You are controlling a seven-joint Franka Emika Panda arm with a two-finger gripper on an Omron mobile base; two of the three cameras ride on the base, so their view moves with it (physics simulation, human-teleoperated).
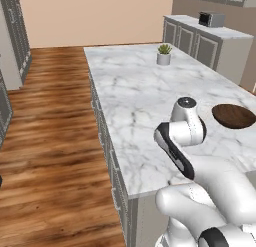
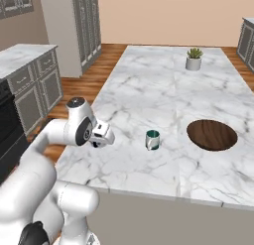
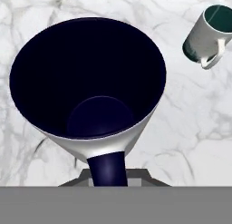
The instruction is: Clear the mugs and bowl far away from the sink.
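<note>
Right under the hand camera sits the dark mug, seen from above with its deep navy inside and pale outer wall, handle pointing toward the gripper; I honestly can't tell if the fingers are spread or closed on anything. Off to the side on the marble island counter the white mug with the teal inside stands upright, well apart from the hand. Further right lies the wooden bowl, with a small potted plant at the far end.
</note>
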